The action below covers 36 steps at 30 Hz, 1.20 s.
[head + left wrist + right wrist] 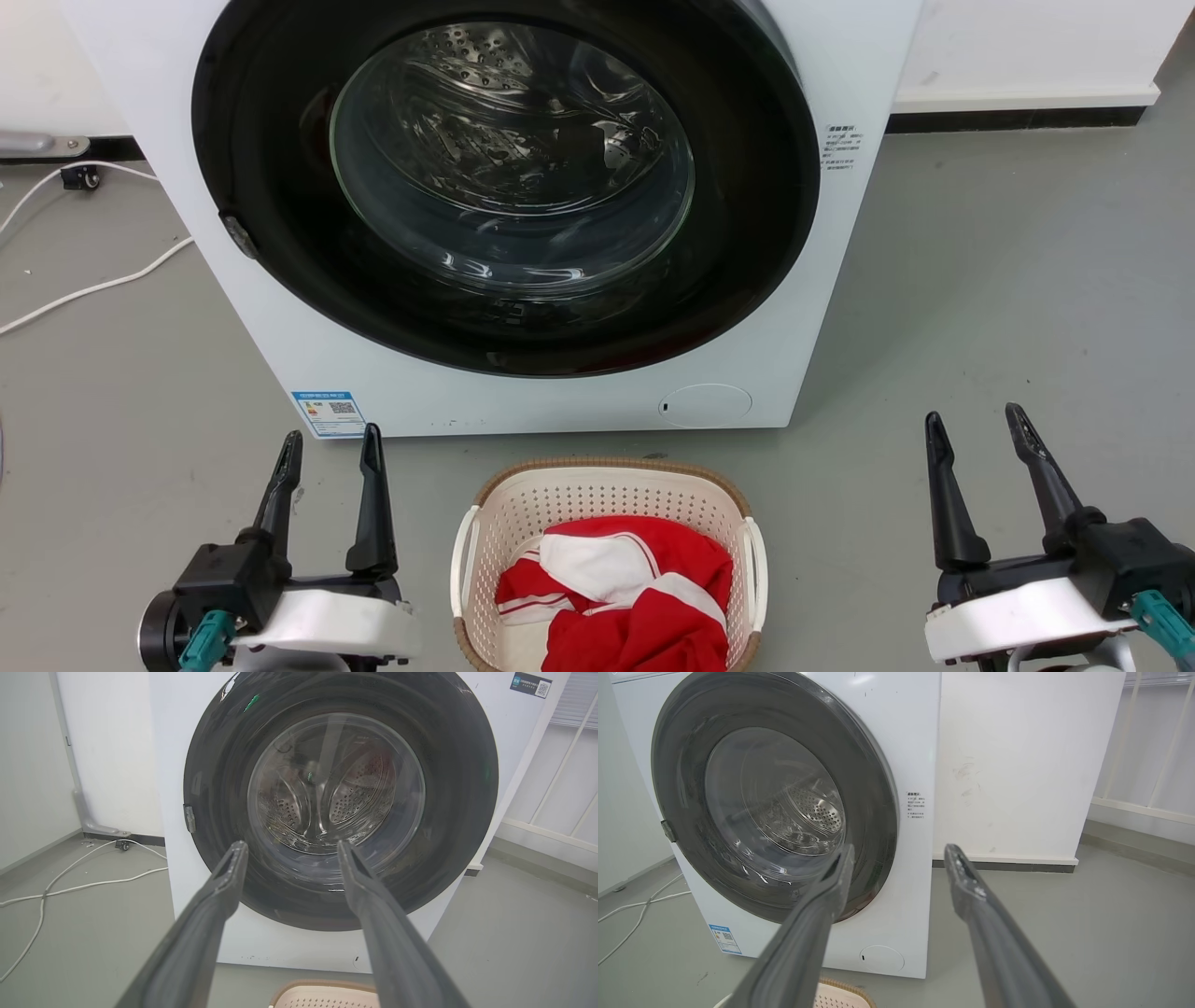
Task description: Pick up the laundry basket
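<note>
The laundry basket [607,485], cream perforated plastic with a brown woven-look rim and white side handles, stands on the grey floor just in front of the washing machine. A red-and-white garment [621,588] lies inside it. My left gripper [331,443] is open, left of the basket and apart from it. My right gripper [976,420] is open, well to the basket's right. Both hold nothing. The basket's rim [322,994] peeks in at the bottom of the left wrist view between the open fingers [224,882], and a corner of the basket [840,996] shows in the right wrist view.
A white front-loading washing machine [822,280] with a shut dark round door [509,177] stands right behind the basket. White cables [93,280] lie on the floor at the left. A white wall with a dark skirting [1018,117] runs behind. Bare grey floor spreads right of the machine.
</note>
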Motion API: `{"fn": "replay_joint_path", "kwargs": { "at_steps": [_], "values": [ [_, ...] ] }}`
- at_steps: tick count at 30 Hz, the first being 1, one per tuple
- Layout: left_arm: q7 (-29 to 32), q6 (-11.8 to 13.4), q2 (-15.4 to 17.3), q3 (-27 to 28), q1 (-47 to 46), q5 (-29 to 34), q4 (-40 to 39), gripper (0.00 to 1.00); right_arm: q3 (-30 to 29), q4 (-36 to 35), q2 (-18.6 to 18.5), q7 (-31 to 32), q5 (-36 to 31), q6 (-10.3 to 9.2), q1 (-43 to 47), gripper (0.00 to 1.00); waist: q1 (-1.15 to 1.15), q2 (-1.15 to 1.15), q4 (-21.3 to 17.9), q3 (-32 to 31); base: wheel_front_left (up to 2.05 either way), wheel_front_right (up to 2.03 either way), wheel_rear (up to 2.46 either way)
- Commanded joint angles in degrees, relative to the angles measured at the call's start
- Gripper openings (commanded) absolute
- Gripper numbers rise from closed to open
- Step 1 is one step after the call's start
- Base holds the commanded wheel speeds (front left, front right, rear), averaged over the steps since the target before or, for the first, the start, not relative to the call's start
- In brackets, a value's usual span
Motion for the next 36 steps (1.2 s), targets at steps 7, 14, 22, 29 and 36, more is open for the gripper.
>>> {"fn": "replay_joint_path", "kwargs": {
  "at_steps": [7, 14, 22, 29, 36],
  "values": [
    [-1.18, 0.81, 0.17, -0.29, 0.85, 3.69, -0.52, 1.00, -0.31, -0.72, -0.29, -1.19, -3.94, -0.02, 0.92, 1.00, 0.00, 0.00, 0.14, 0.00, 0.00, 0.00, 0.00],
    [-1.78, 1.30, 0.17, -0.40, 1.25, 5.82, -0.53, 1.00, -0.53, -0.69, -0.29, -1.62, -6.15, -0.02, 1.15, 1.00, 0.00, 0.00, 0.26, -0.07, 0.00, 0.00, 0.00],
    [-1.78, 1.52, 0.16, -0.02, 1.44, 5.92, -0.25, 1.00, -0.70, -0.24, -0.28, -1.62, -5.84, -0.02, 1.25, 1.00, 0.00, 0.00, 0.28, -0.10, 0.00, 0.00, 0.00],
    [-1.72, 1.53, 0.16, 0.00, 1.49, 5.96, -0.25, 1.00, -0.84, -0.10, -0.28, -1.62, -5.34, -0.02, 1.27, 1.00, 0.00, 0.00, 0.23, 0.03, 0.00, 0.00, 0.00],
    [-1.72, 1.28, 0.16, 0.04, 1.38, 5.97, -0.24, 1.00, -0.81, -0.04, -0.28, -1.62, -5.23, -0.02, 1.19, 1.00, 0.00, 0.00, 0.33, 0.22, 0.00, 0.00, 0.00]
  ]
}}
